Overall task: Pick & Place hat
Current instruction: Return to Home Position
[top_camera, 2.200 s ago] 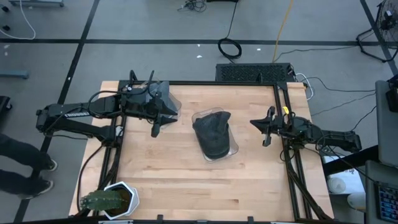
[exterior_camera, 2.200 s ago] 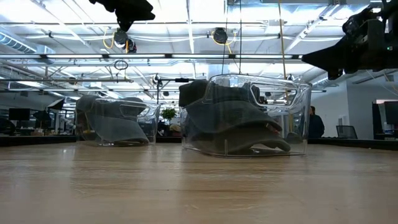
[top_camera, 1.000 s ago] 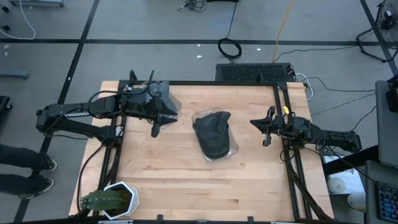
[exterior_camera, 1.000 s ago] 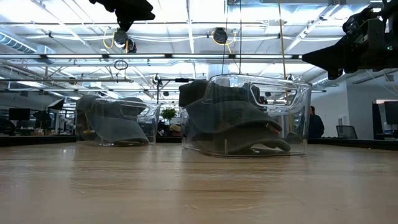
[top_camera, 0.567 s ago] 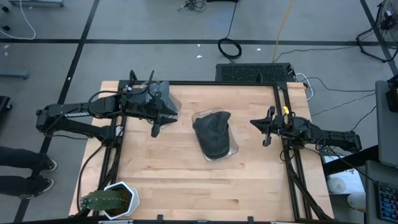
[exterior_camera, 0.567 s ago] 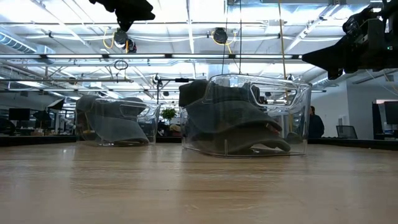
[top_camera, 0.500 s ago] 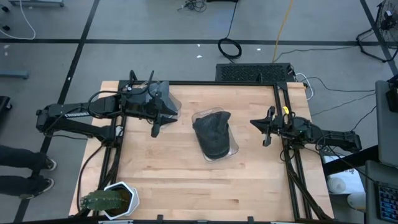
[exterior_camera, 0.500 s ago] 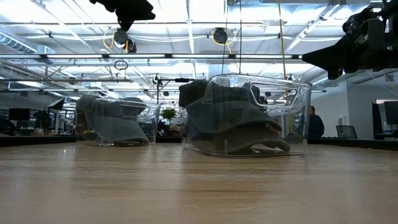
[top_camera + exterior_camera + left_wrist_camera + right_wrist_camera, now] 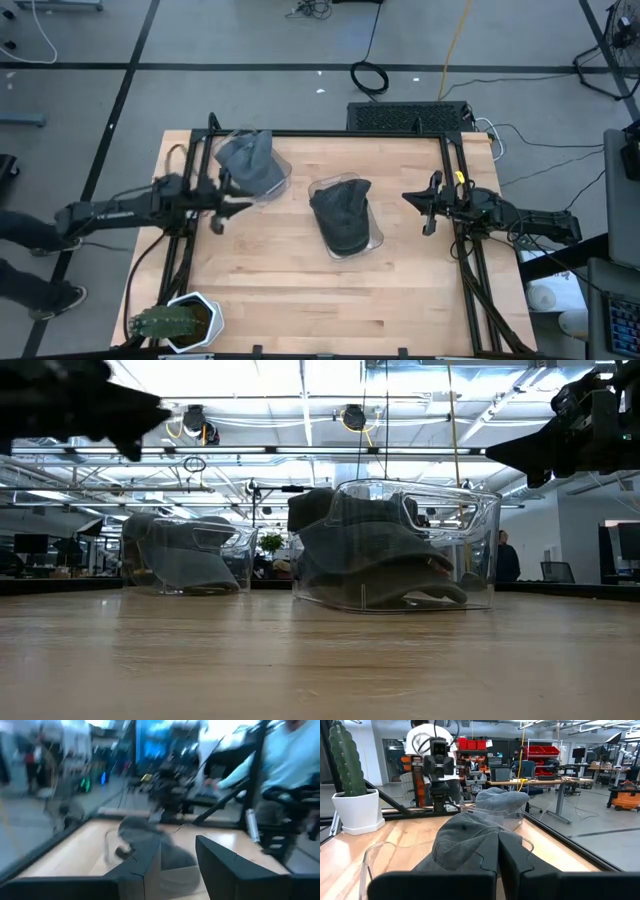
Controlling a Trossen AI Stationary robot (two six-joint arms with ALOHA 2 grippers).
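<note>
- The left jaws are spread apart and hold nothing; the left wrist view shows a clear gap between the 2 fingers (image 9: pixel 142 867).
- They hang above the left edge of the surface (image 9: pixel 300 300), just beside the left clear bin (image 9: pixel 284 172), at the end of the left arm (image 9: pixel 120 212).
- The right jaws are pressed together and hold nothing.
- They sit up high at the right edge of the surface, at the end of the right arm (image 9: pixel 500 213), well apart from both bins.
- The right clear bin (image 9: pixel 377 237) stands in the middle of the surface, between the 2 arms.
- A pile of dark caps (image 9: pixel 342 215) fills it. I cannot tell how many there are.
- The left clear bin stands near the far left corner with 1 grey cap (image 9: pixel 248 160) inside.
- The 2 bins stand near each other but do not touch.
- A cactus (image 9: pixel 160 322) in a white pot stands at the near left corner.
- A person's legs (image 9: pixel 30 270) show on the floor past the left arm.
</note>
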